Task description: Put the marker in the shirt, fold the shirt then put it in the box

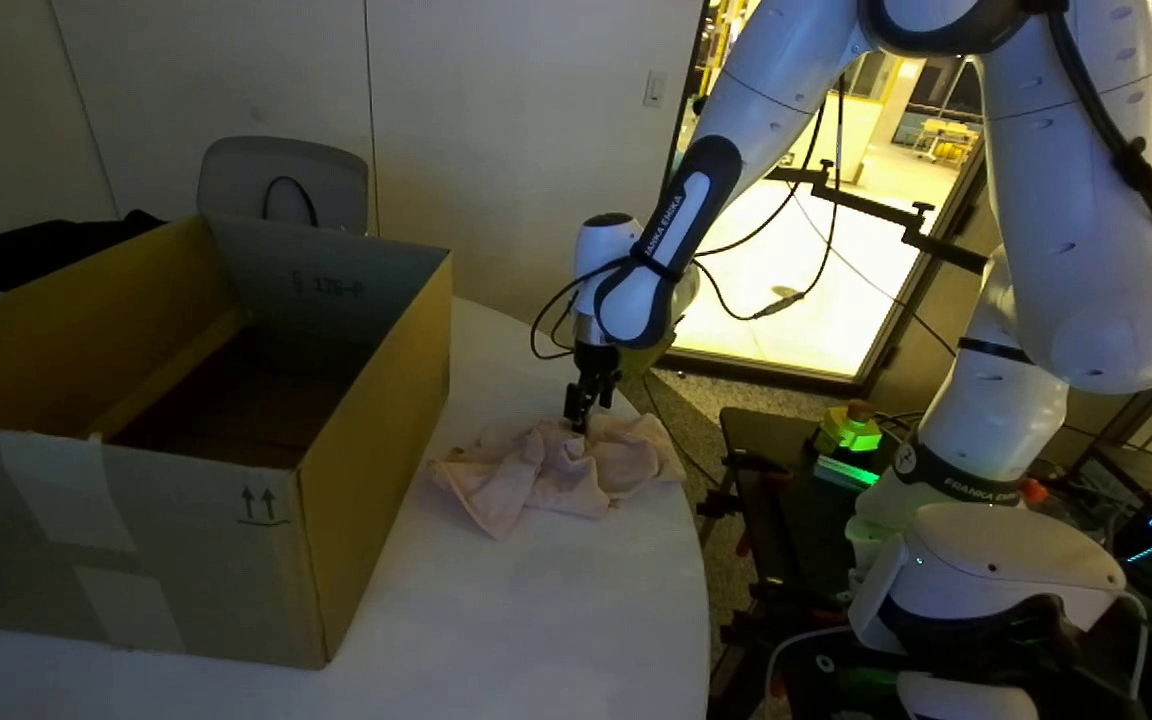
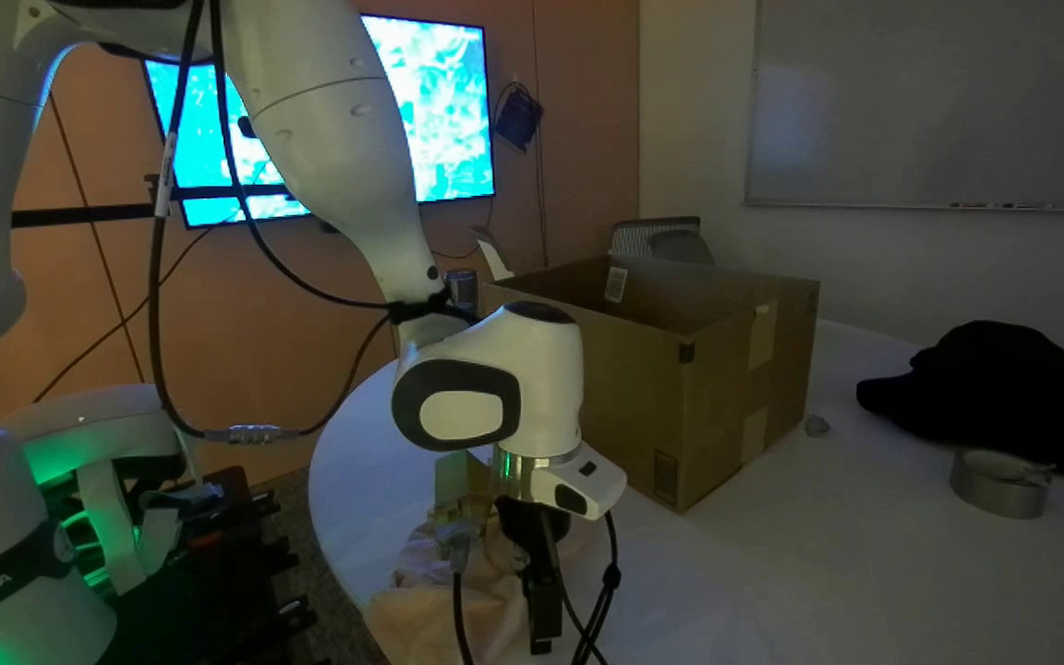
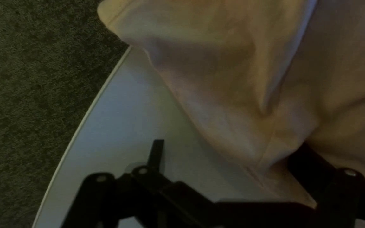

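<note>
Two black fingers (image 3: 156, 155) of the gripper (image 3: 231, 156) stand wide apart at a wrinkled, pale pink shirt (image 1: 556, 470), which lies bunched just below and beside the gripper on a white table (image 1: 536, 620). In the wrist view, one finger shows against the table top, while the tip of the other is partly hidden by a fold of the shirt; an edge of the shirt shows between the two. Past the gripper, a corner of the shirt pokes over the table's edge, above dark carpet (image 3: 43, 95). In both exterior views, an open-topped cardboard box (image 1: 226, 590) stands on the same table near the gripper, on the side away from the bulk of the white robot arm (image 1: 1056, 220). Farther from the gripper than the box is a gray chair (image 1: 281, 175). Well apart from the gripper, in an exterior view, a heap of black cloth (image 2: 994, 397) rests on the table, with a roll of tape (image 2: 998, 489) near it.
</note>
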You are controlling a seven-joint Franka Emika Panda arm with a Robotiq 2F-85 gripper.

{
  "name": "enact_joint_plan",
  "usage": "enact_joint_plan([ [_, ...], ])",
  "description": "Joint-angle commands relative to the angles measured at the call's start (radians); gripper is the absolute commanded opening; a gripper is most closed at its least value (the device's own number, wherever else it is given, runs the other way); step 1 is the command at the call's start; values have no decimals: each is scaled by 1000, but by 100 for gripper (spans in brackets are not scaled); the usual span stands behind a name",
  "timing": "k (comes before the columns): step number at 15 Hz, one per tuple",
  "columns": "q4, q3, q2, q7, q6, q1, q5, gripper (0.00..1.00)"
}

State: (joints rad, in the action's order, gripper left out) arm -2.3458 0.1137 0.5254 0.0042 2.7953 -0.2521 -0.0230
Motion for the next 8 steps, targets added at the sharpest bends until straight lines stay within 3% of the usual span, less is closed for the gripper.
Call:
enact_joint_plan([
  [1, 15, -34, 19, -73, -5, -34, -30, 75],
  [2, 14, -36, 19, -79, -11, -34, -29, 74],
  [8, -6, -64, -20, -108, -50, -48, -52, 31],
])
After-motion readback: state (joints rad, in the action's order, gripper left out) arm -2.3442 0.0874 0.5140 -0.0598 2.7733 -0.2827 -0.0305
